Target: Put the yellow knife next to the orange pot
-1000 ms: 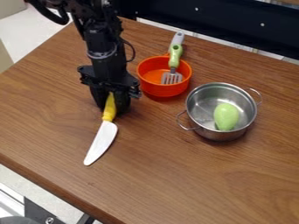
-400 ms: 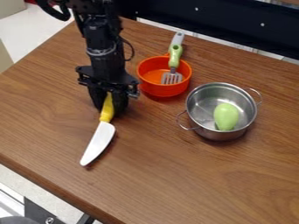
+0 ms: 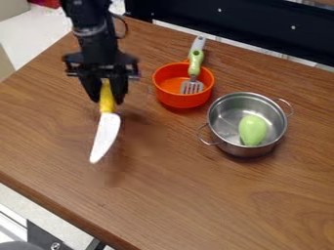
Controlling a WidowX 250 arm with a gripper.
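Observation:
The gripper (image 3: pixel 105 95) hangs left of the orange pot, shut on the yellow handle of the knife (image 3: pixel 106 100). The knife's white blade points down toward the table's front left, and its blurred shadow lies apart from it on the wood, so it is held above the surface. The orange pot (image 3: pixel 183 100) stands to the right of the gripper, with a gap between them. A spatula with a green and grey handle (image 3: pixel 196 61) rests in the pot, its slotted metal end inside.
A steel pot (image 3: pixel 244 149) with two wire handles stands right of the orange pot, holding a light green pear-shaped item (image 3: pixel 252 130). The brown wooden table (image 3: pixel 196 205) ends at a front left edge. A dark panel (image 3: pixel 248 24) runs along the back.
The gripper has risen and moved up and left in the view, carrying the knife off the table. The orange pot, spatula and steel pot have stayed where they were.

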